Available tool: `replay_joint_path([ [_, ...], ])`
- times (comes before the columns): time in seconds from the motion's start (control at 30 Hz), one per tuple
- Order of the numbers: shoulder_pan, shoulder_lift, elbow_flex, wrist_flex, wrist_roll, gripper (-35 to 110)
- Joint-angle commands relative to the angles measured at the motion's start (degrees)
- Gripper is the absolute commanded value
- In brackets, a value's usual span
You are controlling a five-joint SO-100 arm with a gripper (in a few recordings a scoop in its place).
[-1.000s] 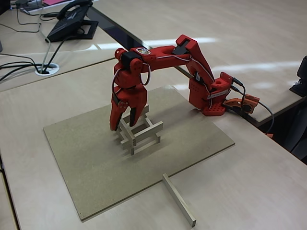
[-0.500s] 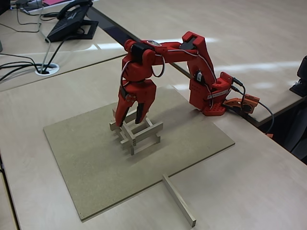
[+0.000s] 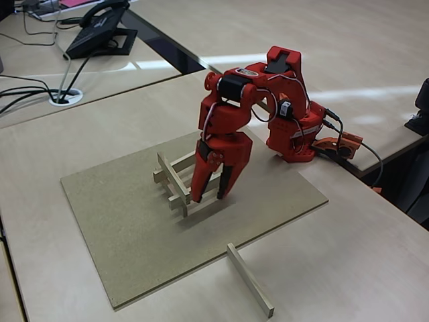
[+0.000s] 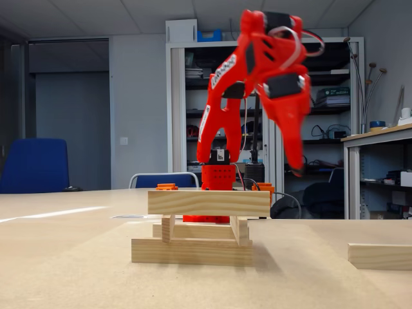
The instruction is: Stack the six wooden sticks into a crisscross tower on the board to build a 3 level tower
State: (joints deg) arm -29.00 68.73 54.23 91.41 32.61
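Pale wood bars make up the tower (image 3: pixel 179 182) I see on the brown board (image 3: pixel 120 228), just left of my pincer (image 3: pixel 210 195) in a fixed view, with one bar on its top layer. My red pincer hangs spread, holding nothing. Right of it and nearer the camera, one loose stick (image 3: pixel 249 279) lies on the desk (image 3: pixel 348 255) off the board's edge.

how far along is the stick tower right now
Most of it looks done: the tower on the board shows two crossed lower layers plus one stick on top. Nothing is in hand; the gripper is open and empty beside the stack. Left: the last stick, lying on the desk just off the board's near edge, has to go up as the top layer's second bar.
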Motion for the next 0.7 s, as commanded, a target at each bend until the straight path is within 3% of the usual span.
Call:
replay_joint_path([
  [0.0,-4.5,-1.4,-2.3,-3.0,4.5,20],
  [0.67,-13.0,-20.7,-15.8,-11.8,12.4,19],
])
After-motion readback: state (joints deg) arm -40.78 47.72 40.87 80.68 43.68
